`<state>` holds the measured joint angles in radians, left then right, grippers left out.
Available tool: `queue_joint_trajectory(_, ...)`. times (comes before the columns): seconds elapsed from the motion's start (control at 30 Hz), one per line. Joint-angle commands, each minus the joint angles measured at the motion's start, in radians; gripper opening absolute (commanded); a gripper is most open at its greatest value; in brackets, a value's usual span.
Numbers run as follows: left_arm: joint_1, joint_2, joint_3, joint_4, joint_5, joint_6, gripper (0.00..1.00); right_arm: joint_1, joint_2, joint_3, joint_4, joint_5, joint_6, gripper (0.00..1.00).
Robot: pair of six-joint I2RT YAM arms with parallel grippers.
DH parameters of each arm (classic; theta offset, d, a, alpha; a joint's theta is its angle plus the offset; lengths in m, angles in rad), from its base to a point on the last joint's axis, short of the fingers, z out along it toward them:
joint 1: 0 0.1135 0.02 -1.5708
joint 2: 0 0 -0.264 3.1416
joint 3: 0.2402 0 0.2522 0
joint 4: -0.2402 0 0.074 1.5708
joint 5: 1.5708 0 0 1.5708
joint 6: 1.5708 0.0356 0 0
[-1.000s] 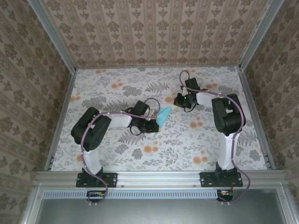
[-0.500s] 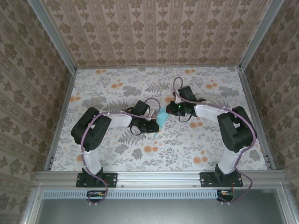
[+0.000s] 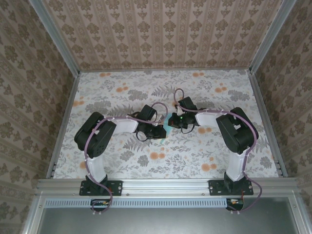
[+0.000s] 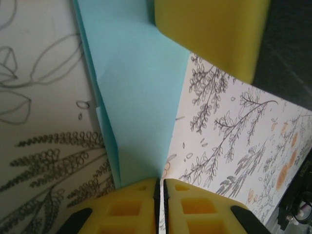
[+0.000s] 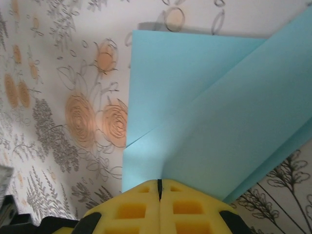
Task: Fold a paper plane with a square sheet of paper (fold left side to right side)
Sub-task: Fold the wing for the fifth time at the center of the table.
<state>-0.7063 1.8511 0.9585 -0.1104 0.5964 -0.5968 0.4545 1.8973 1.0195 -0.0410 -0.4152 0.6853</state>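
- Because both arms meet at the table's (image 3: 204,146) centre, the deciding relation is that the square sheet of paper (image 4: 141,97) lies directly between the two sets of fingertips.
- Sheet position: flat on the flowered table, already folded into overlapping layers, with an upper flap lying diagonally over a lower one in the right wrist view (image 5: 219,122).
- Long axis: in the left wrist view it runs straight away from the left gripper (image 4: 160,187), narrow end at the tips. In the top view it slants from near-left to far-right.
- Left gripper: jaws slightly open to a small slit at the narrow near end. Whether paper is caught in the slit cannot be determined.
- Right gripper (image 5: 159,187): jaws pressed fully together, tips over the layered far end. One of its fingers (image 4: 209,34) is seen across the sheet from the left tips.
- Nearness: both grippers are at the sheet, one at each end, so neither needs to reach.
- Judgement: a left-to-right fold probably calls for one tip pinning while the other works the layer.
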Motion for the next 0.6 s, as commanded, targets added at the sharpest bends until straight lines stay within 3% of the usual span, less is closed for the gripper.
queue_joint_trajectory(0.0,-0.008,-0.055,0.012,-0.091,-0.011,0.02,0.16,0.003,0.043,0.012,-0.091,0.04,0.007,0.0)
queue_joint_trajectory(0.2,0.002,-0.127,0.011,-0.099,0.04,-0.001,0.18,0.003,0.062,0.018,-0.117,0.047,0.001,0.0)
queue_joint_trajectory(0.3,-0.001,-0.129,0.004,-0.09,0.103,-0.021,0.18,0.003,0.065,0.023,-0.129,0.054,-0.006,0.0)
queue_joint_trajectory(0.57,-0.004,-0.088,-0.02,-0.065,0.126,-0.038,0.18,0.003,0.071,0.028,-0.14,0.059,-0.012,0.0)
